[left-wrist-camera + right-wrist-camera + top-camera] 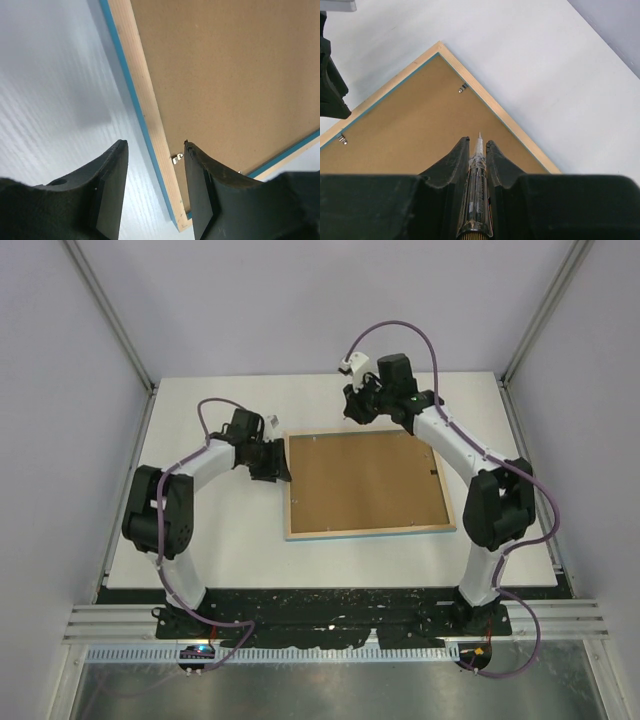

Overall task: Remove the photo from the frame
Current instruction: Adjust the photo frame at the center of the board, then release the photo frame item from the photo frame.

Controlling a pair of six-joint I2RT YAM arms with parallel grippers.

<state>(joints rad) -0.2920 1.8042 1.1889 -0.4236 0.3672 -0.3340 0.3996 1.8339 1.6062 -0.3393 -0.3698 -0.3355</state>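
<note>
Tabletop (200, 540): white, both arm bases bolted at its near edge.

The frame (370, 531) lay flat and face down near the middle of the tabletop. Its light wood back was up, with a thin blue edge showing along the outside. The brown backing board (365, 480) filled the opening and sat inside the wood rim. The photo did not show in any view, as the board covered that side.

Left claw (275, 465): low at the frame's left side, toward the far-left corner. In the left wrist view the claw (155, 145) stood open with nothing between the fingers. One finger was over bare tabletop, the other over the backing board (225, 75). The wood rim (144, 100) and its blue edge ran between them. A small metal tab (176, 159) sat on the inner edge of the rim, just beside the board-side finger. Could not tell whether either finger touched the frame.

Right claw (358, 408): farther back, above the frame's far edge, left of that edge's middle. In the right wrist view the claw (477, 141) was closed on a clear pointed tool (477, 185). The tool's fine tip stuck out past the fingertips, over the board (420, 130) and aimed toward a corner of the frame (502, 117). Two metal tabs (463, 88) (342, 139) showed along the rim on either side of that corner. The tip looked clear of the board, but contact could not be judged.
</note>
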